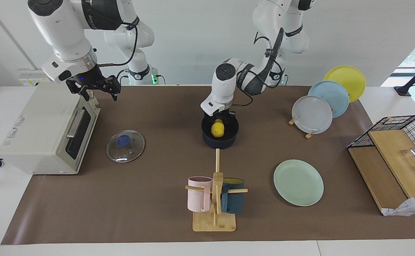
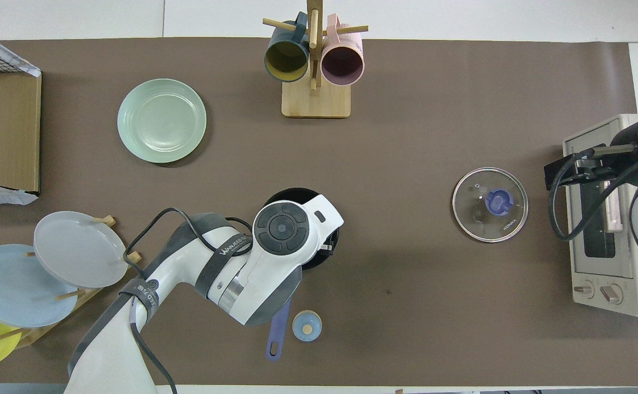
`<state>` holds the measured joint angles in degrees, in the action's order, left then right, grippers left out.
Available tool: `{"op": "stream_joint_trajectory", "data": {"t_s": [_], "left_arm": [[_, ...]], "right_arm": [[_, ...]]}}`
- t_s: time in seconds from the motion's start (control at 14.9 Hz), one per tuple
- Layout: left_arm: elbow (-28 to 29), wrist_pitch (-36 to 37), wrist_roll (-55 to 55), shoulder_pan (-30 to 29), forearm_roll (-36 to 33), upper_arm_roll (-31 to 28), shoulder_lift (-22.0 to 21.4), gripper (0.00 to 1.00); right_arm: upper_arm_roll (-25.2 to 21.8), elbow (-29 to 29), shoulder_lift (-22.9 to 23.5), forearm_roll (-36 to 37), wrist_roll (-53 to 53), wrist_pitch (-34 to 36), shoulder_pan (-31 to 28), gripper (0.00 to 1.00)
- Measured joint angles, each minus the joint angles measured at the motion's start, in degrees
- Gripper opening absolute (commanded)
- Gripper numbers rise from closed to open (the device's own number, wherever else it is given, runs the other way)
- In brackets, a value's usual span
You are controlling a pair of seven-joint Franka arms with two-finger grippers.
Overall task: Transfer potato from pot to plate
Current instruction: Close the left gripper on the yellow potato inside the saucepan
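- Facing view: we see the left tool [image 1: 219,119] down inside the pot [image 1: 220,137], its fingers clamped together on the potato [image 1: 217,128], which stands with its long axis upright within the pot's rim.
- The plate [image 1: 298,182] lies bare on the tabletop, farther from the robots than the pot and toward the left arm's end, well apart from it. We judge the coming move to be a lift straight up, then a carry outward toward that plate; the left arm is the nearer one for it.
- The right tool [image 1: 94,86] waits with fingers apart over the toaster oven [image 1: 47,131], well away from the pot. The glass lid [image 1: 125,146] rests on the tabletop between oven and pot.
- Overhead view: the left arm's wrist hides the potato and most of the pot [image 2: 297,195]; only its rim and the blue handle show. The plate [image 2: 162,121] lies farther out, diagonally off the pot.
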<state>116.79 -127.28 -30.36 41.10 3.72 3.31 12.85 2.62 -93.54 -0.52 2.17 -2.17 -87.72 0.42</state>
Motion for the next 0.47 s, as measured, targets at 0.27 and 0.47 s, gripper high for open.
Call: {"op": "stream_joint_trajectory", "data": {"t_s": [0.27,0.47], "left_arm": [[-0.82,1.00,-0.01,-0.03,0.00,-0.15,-0.17,0.00],[-3.27,3.85,-0.06,-0.56,0.00,-0.91,-0.68,0.00]], "right_arm": [[-0.14,0.00,0.00,0.00,0.00,0.00,-0.14,1.00],[-0.29,0.00,0.00,0.00,0.00,0.00,-0.52,1.00]]}}
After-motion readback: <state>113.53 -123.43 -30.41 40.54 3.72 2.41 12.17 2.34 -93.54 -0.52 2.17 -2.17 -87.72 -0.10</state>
